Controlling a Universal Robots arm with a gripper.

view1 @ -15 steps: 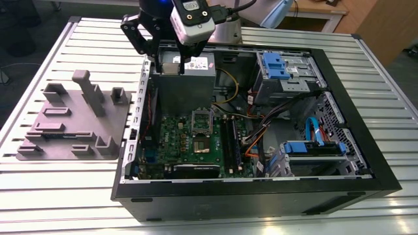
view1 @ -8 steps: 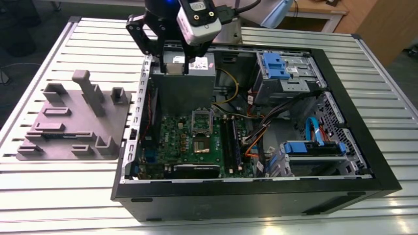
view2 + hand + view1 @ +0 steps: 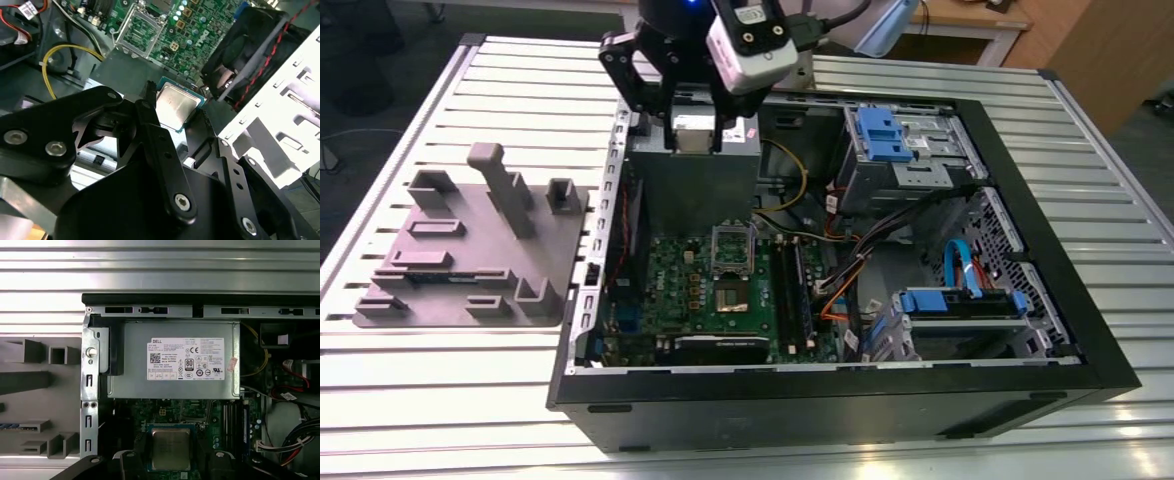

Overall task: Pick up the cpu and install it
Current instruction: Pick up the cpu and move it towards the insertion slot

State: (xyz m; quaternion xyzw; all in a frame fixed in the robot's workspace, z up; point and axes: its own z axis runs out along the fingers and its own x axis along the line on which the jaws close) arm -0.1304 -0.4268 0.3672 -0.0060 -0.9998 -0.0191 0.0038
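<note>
White label (image 3: 185, 359) on grey power supply (image 3: 130, 370): dense black print, one square code, row of round marks. Jaws clamped on cpu (image 3: 175, 102), silvery top showing, held above power supply. One empty socket (image 3: 140, 30) on green motherboard (image 3: 720, 290) just past power supply. One yellow cable (image 3: 787, 165) beside it. Two blue drive brackets (image 3: 881, 132) further off. One grey fixture tray (image 3: 467, 250) on desk (image 3: 454, 400), outside case (image 3: 854, 400).

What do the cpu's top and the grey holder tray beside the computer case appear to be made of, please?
The cpu: its top looks like bare metal, silvery-grey with a soft sheen; its rim looks like green circuit board. The holder tray: probably matte grey plastic, given its even colour, lack of glare and blocky pegs.
</note>
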